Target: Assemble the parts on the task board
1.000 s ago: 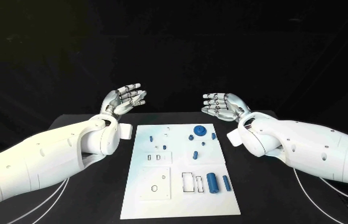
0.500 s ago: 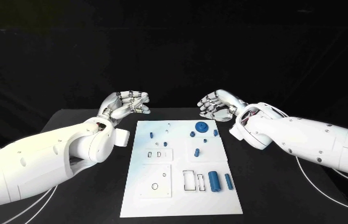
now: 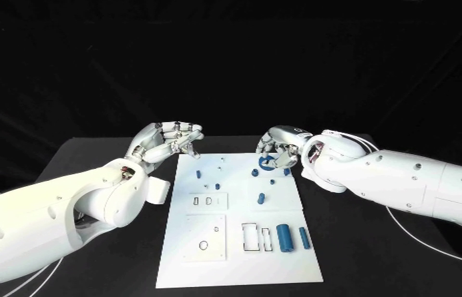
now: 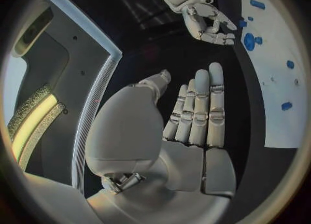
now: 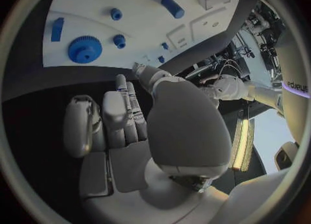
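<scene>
Task board (image 3: 241, 257) flat on black table (image 3: 366, 257)

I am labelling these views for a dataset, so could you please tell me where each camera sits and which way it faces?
Head view: on the robot's head, looking down at the task board; both arms show.
Left wrist view: behind the left hand, facing the board's far end.
Right wrist view: behind the right hand, facing the board.
Shared: the blue gear.

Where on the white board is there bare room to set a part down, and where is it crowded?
The task board is bare along its near edge, below the oval hole and the large cylinder. Its far right corner is crowded: the gear and small pegs lie under the right hand.
</scene>
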